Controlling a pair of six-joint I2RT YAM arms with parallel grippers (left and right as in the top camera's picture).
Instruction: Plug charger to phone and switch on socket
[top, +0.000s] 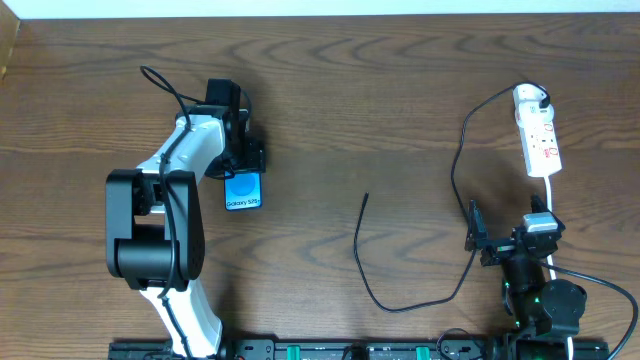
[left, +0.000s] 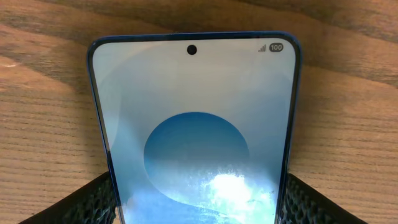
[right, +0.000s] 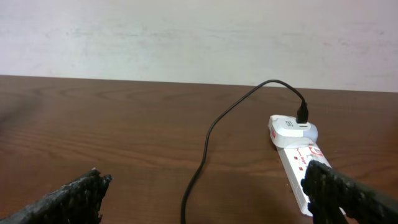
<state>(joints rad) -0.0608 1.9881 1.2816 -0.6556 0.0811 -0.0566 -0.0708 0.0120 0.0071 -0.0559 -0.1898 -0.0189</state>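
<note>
Left gripper (left: 199, 205): my left fingers (left: 84, 202) press on both sides of the phone (top: 243, 190). I am holding it tight. Its blue screen faces up.
Right gripper (right: 205, 199): my right fingers (right: 65, 199) are spread wide with nothing between them. It waits raised at my right side of the table (top: 400, 90).
Charger (top: 372, 262): the thin black cable lies loose on the wood in the middle. Its little plug tip points up the table, well apart from the phone. Nothing touches it.
Socket (top: 538, 133): the white strip lies farthest off, past my right gripper. The cable's other end sits in the white plug on top of it.
Step now: I think I am just getting the phone ready. The charger is not yet in.
Next move: I think my right gripper must pinch the cable near its tip. Then phone and tip must come together. The hole in the phone is tiny, so I must line it up well.
</note>
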